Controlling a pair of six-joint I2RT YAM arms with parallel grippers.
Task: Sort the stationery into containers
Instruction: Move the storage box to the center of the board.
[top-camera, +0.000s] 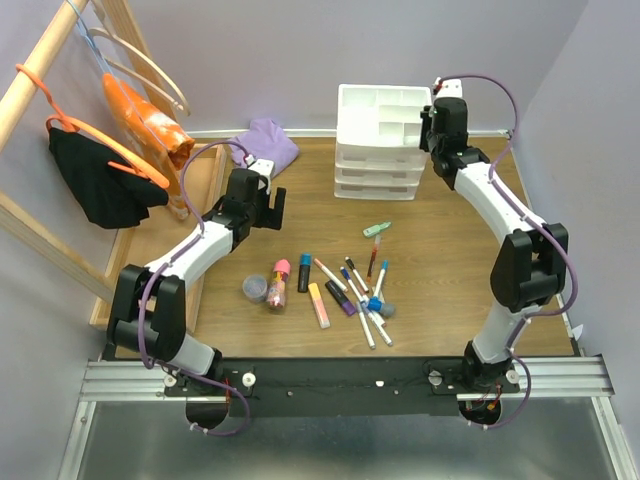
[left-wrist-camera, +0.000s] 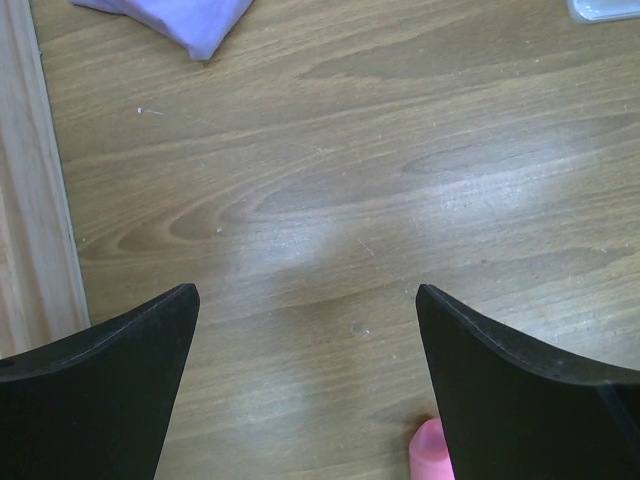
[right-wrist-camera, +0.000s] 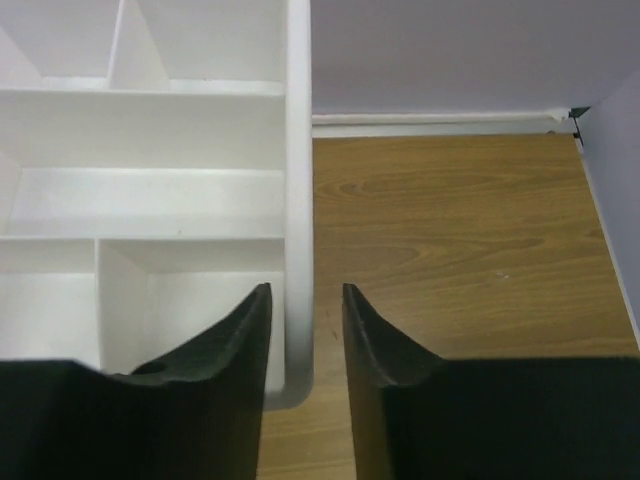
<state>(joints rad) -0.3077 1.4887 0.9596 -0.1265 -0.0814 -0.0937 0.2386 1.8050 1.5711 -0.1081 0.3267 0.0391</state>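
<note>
The left gripper (left-wrist-camera: 307, 295) spreads wide above the table (left-wrist-camera: 400, 150), with the glue bottle's (left-wrist-camera: 430, 452) pink cap just beside its right finger. The markers (top-camera: 330, 276) and highlighters (top-camera: 319, 305) lie scattered farther to its right. The right gripper (right-wrist-camera: 307, 290), narrowly parted, hangs astride the tray's (right-wrist-camera: 298, 150) right wall.

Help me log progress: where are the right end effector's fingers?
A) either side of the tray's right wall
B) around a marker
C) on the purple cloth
A: the right end effector straddles the right wall of the white tray, one finger inside, one outside.
</note>
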